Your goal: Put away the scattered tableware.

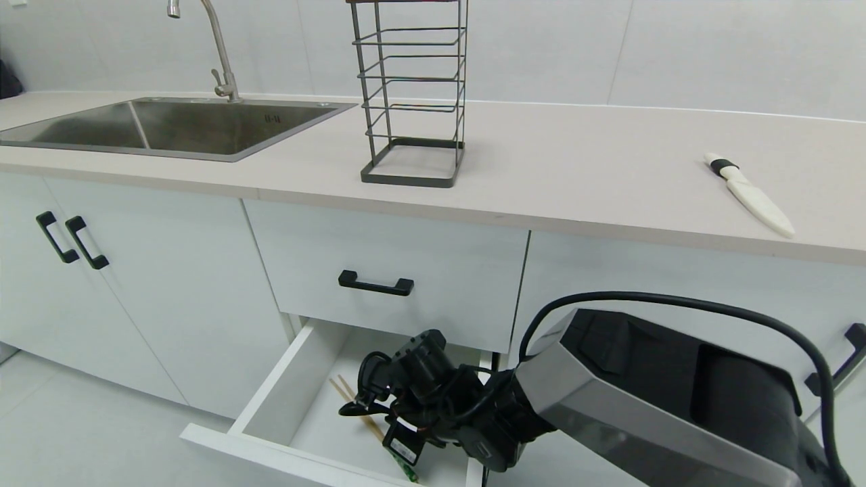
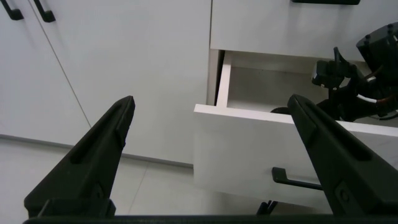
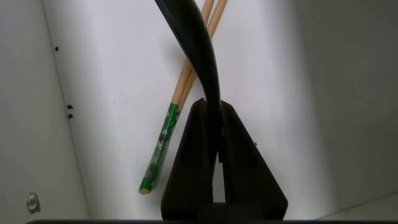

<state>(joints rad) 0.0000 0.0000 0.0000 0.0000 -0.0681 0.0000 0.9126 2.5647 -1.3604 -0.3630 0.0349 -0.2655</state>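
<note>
Judge the task about midway: note chopsticks (image 3: 163, 140) flat on the floor of the open drawer (image 1: 270, 393), find the right gripper (image 3: 214, 115) down inside it, jaws clamped narrow on the handle of a black spoon (image 3: 189, 31) crossing just above them, and count a white knife (image 1: 747, 194) on the countertop (image 1: 575, 169), well off to the right, as left to stow. Find the left gripper (image 2: 211, 102) spread wide and holding nothing, well back from the drawer's front panel. Expect tight room between the drawer walls and under the upper drawer front, and ample room over the counter beside the wire rack (image 1: 413, 95).
</note>
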